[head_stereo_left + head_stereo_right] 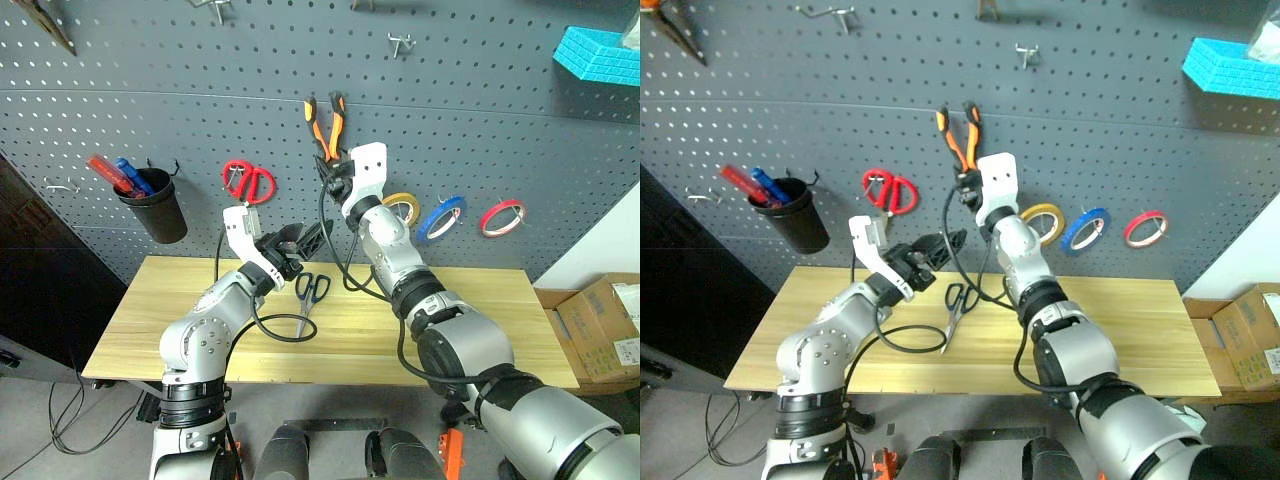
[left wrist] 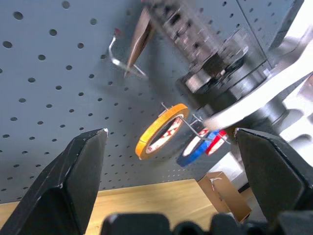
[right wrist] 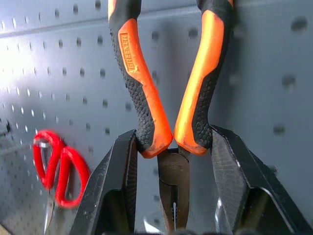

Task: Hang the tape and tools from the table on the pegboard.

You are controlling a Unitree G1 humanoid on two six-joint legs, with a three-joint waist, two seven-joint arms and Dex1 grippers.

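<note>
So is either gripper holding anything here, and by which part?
The right gripper holds the pliers near the pivot, at the handles' lower ends, handles pointing up. The left gripper is open and empty.

Orange-and-black pliers (image 3: 166,93) against the dark grey, hole-dotted pegboard (image 1: 520,150); red-handled scissors (image 1: 248,182), yellow (image 2: 160,130), blue (image 1: 441,217) and red tape rings (image 1: 501,216); pale-yellow grained table (image 1: 500,330).

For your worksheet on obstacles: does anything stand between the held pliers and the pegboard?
Nothing visible does. The right gripper holds the pliers handles-up against bare pegboard. The red-handled scissors hang to one side, the yellow tape ring to the other.
</note>
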